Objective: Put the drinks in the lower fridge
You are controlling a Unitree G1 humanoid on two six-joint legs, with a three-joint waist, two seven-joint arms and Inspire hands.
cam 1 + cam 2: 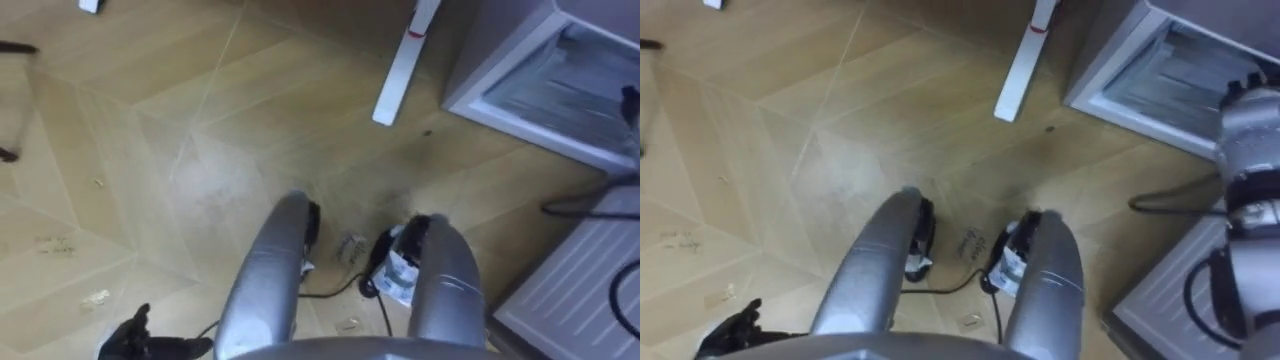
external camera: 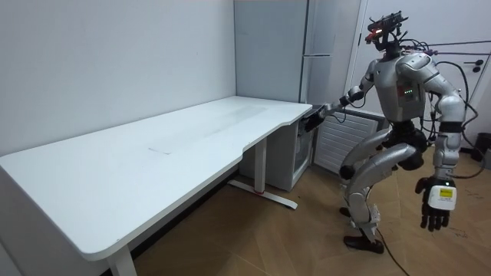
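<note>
"Room view first: where did the robot stand?"

"At the far end of the white table point(image 2: 153, 153), knees bent, beside the tall grey fridge point(image 2: 270, 54). Its chest faced left, with its left side nearer the camera, so its right arm was the 1 on the room view's left."

"And the right hand point(image 2: 313, 120)?"

"It reached out to the upper corner of the lower door point(image 2: 335, 144), which stood open with its ribbed white inner face showing. The hand was a dark shape there. I could not tell whether its fingers were curled on the door or straight."

"The left hand point(image 2: 436, 205)?"

"It hung low on the room view's right, well apart from the fridge, with its fingers loose, pointing down and holding nothing. In the left eye view it sat dark at the bottom left, above the wooden floor point(image 1: 150, 150)."

"What did the 2 eye views show of the fridge?"

"The lower compartment point(image 1: 560, 75) lay open at the upper right, and the door's ribbed face showed at the lower right. The table's white foot point(image 1: 402, 65) lay on the floor just left of the compartment."

"And the drinks?"

"I could not tell where they were. The inside of the compartment was too blurred to read."
</note>
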